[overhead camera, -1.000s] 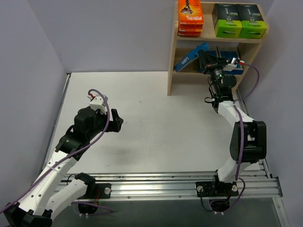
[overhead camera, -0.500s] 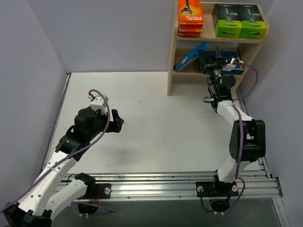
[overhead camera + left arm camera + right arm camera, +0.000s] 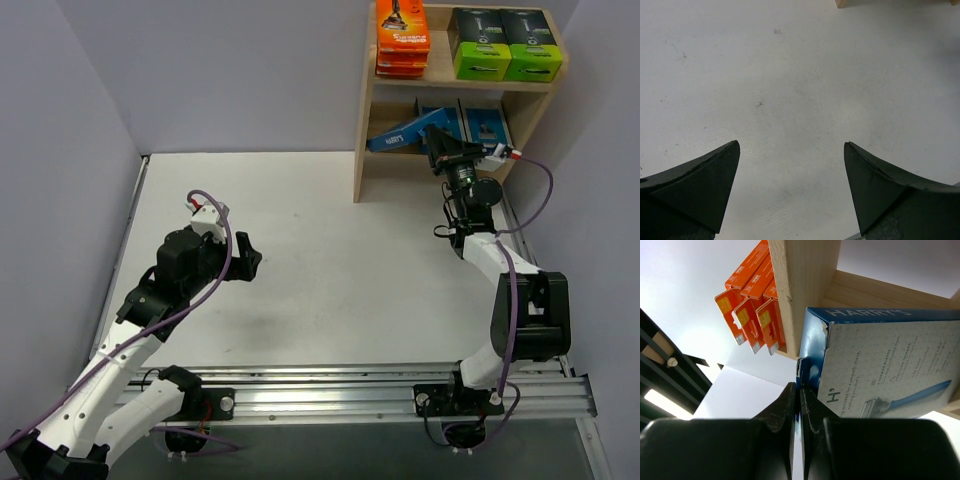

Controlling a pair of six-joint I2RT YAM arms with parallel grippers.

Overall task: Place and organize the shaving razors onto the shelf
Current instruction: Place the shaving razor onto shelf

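Observation:
The wooden shelf [image 3: 362, 150] stands at the table's far right. Its top tier holds stacked orange razor packs [image 3: 402, 38] and two black boxes with lime-green ends [image 3: 505, 45]. In the lower tier one blue pack [image 3: 402, 136] lies tilted, and two more blue cards [image 3: 484, 124] stand behind it. My right gripper [image 3: 438, 143] is at the front of the lower tier, shut on the thin end tab of the tilted blue pack [image 3: 890, 365]; the right gripper [image 3: 800, 387] pinches it just below the board between the shelf's tiers, with the orange packs [image 3: 755, 305] beyond. My left gripper [image 3: 246, 262] hovers open over bare table; the left gripper [image 3: 791, 145] holds nothing.
Grey walls close in the table on the left, back and right. A metal rail [image 3: 400, 395] carrying both arm bases runs along the near edge. The shelf's foot [image 3: 842, 3] shows at the top of the left wrist view.
My right gripper has moved down a little at the front of the lower tier, tipping the raised end of the tilted blue pack lower with it; two blue cards behind now show. The left arm has stayed still.

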